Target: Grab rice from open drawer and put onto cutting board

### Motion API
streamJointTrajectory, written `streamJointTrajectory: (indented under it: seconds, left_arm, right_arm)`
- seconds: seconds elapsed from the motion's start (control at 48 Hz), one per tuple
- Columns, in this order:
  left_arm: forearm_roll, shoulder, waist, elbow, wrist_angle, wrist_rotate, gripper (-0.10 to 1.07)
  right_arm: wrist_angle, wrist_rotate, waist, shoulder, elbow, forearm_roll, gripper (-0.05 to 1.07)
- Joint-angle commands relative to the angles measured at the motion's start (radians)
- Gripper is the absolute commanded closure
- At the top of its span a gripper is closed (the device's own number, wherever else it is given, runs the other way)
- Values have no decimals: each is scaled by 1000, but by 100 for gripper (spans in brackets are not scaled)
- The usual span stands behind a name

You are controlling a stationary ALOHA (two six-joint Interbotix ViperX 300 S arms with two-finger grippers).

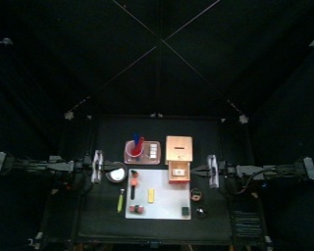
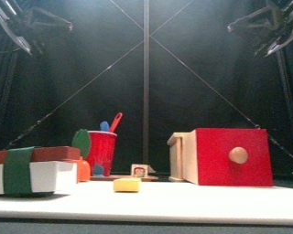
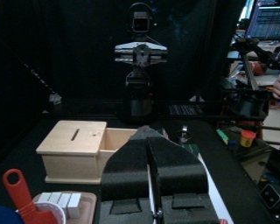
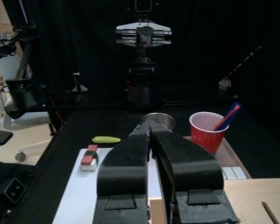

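Note:
The light wooden box [image 1: 183, 146] stands at the table's back right, and its drawer [image 1: 181, 174] is pulled out toward the cutting board [image 1: 167, 204]. In the front view the drawer's red face with a round knob [image 2: 229, 157] is toward the camera. I cannot make out the rice inside the drawer. My left gripper [image 1: 105, 167] hovers at the table's left edge, jaws shut and empty [image 3: 150, 134]. Beside the drawer, my right gripper [image 1: 207, 169] hangs at the right edge, also shut and empty [image 4: 149, 133].
A red cup [image 2: 102, 151] with utensils stands back left, with a small bowl [image 1: 117, 174] near it. A white block with a green band [image 2: 27, 172], a yellow piece [image 2: 127, 184] and a dark piece [image 1: 196, 208] lie on the board. Beyond the curtains a person's hand [image 3: 276, 87] shows.

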Motion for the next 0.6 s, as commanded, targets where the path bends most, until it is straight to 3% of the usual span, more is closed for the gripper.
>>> streamJointTrajectory:
  seconds: [0.0, 0.083, 0.208, 0.438, 0.583]
  left_arm:
    - [-5, 26, 11, -8, -3, 5, 98]
    - [-3, 37, 12, -25, -3, 5, 97]
    - [-3, 69, 17, -60, 6, 8, 96]
    - [-3, 106, 64, -98, 67, 5, 96]
    - [-15, 106, 77, -97, 78, 3, 96]
  right_arm:
    - [2, 5, -15, 38, -12, 11, 97]
    - [21, 20, -40, 89, -35, 37, 97]
    - [140, 46, -95, 196, -109, 91, 97]
    - [595, 44, -195, 368, -322, 109, 97]
    - [857, 40, -216, 460, -425, 123, 97]
